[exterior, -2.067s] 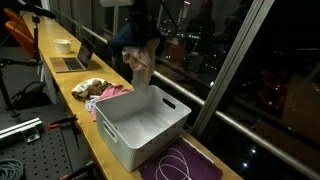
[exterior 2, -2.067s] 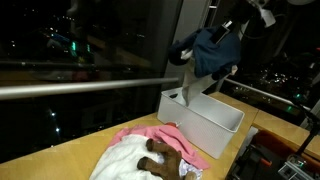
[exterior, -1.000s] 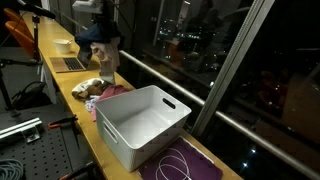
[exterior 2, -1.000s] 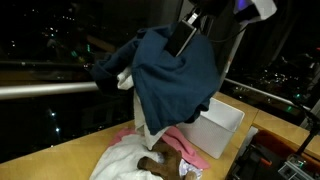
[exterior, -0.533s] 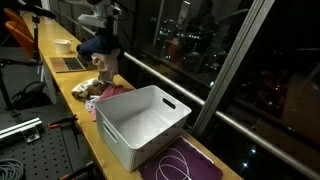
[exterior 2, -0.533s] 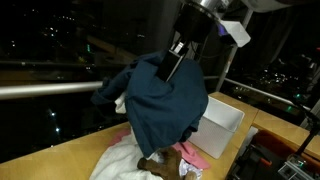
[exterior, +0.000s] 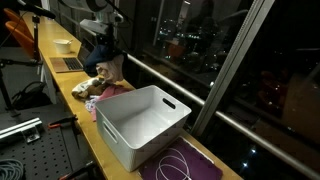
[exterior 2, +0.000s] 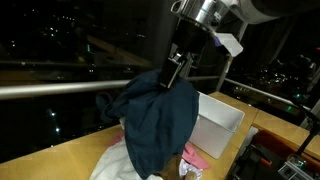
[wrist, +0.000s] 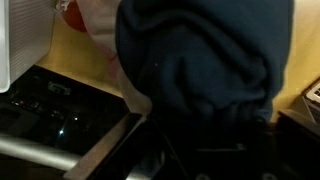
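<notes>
A dark blue garment (exterior 2: 160, 120) hangs from my gripper (exterior 2: 175, 72), and its lower end reaches the heap of clothes on the wooden counter. That heap includes a pink cloth (exterior 2: 196, 156) and a white cloth (exterior 2: 112, 165). In an exterior view the gripper (exterior: 103, 38) stands above the heap (exterior: 95, 90), with the blue garment (exterior: 102, 52) and a beige part of it drooping below. In the wrist view the blue garment (wrist: 200, 60) fills the middle and leaves the jaws showing at both sides.
A white plastic bin (exterior: 145, 122) (exterior 2: 222, 118) stands beside the heap. A laptop (exterior: 70, 63) lies further along the counter. A purple mat with a white cable (exterior: 185, 165) lies at the near end. A window with a metal rail (exterior 2: 60, 88) runs along the counter's far edge.
The gripper has carried the blue garment away from the white bin to above the heap of clothes and lowered it; the garment's lower end now rests on the heap.
</notes>
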`<action>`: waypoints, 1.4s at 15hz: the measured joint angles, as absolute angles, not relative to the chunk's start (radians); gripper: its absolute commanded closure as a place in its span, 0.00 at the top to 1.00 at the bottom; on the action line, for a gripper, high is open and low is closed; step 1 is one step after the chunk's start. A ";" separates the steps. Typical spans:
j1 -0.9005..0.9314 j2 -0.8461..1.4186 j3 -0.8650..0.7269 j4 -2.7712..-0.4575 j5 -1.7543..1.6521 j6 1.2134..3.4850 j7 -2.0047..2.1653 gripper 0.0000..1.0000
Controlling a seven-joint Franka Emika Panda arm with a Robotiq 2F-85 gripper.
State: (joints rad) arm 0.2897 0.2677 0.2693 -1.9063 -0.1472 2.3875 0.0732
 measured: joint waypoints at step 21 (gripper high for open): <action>0.233 0.238 0.257 -1.933 -0.087 2.396 0.006 1.00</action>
